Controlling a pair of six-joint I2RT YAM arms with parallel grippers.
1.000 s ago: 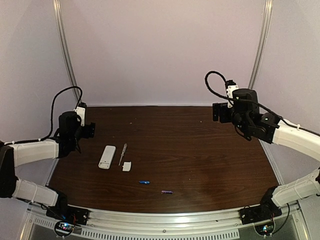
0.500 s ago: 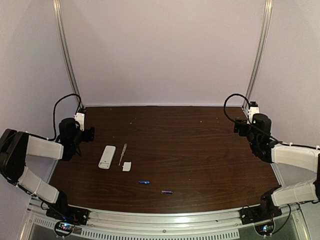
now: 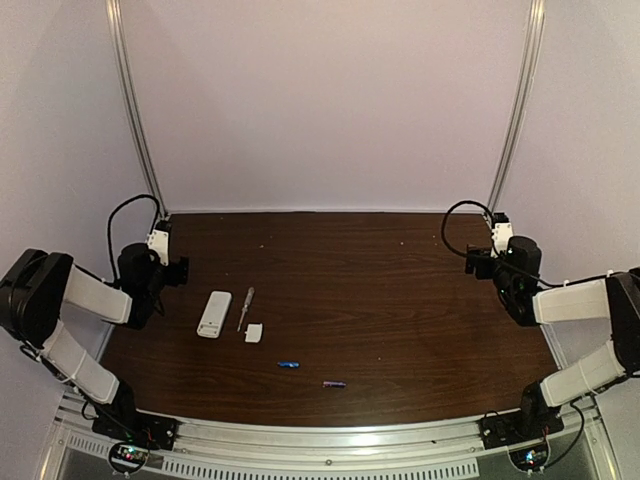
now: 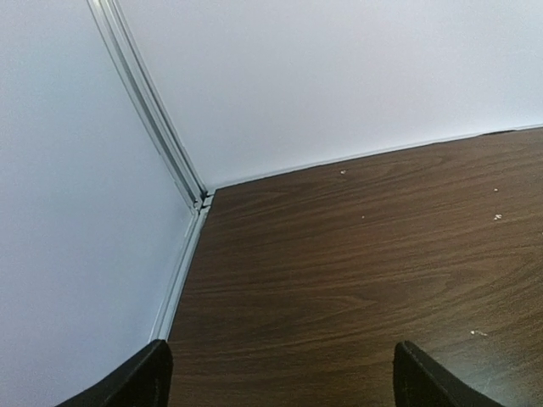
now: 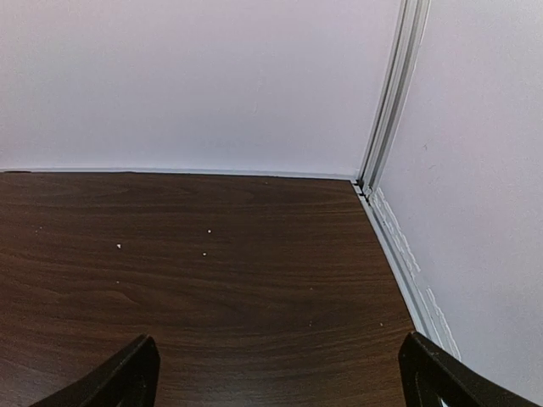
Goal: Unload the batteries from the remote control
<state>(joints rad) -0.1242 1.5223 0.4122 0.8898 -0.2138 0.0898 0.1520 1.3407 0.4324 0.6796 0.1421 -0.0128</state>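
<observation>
While the left end effector (image 4: 280, 381) and right end effector (image 5: 280, 373) gape empty, the slim white plastic remote control (image 3: 214, 313) lies untouched. The tiny blue cylindrical battery (image 3: 289, 365) and purple-pink battery (image 3: 333, 384) lie loose nearby; not touching.

**Robot Lab Test Cell**

This is a boxed-in bench rig, not a home or shop. Plain pale walls (image 3: 320, 100) close in three sides, joined at the corners by aluminium posts (image 3: 136, 110). Two cabled arms (image 3: 95, 295) are bolted to a metal rail (image 3: 330, 436) along the near edge of a dark wood-grain table (image 3: 400, 300).
</observation>
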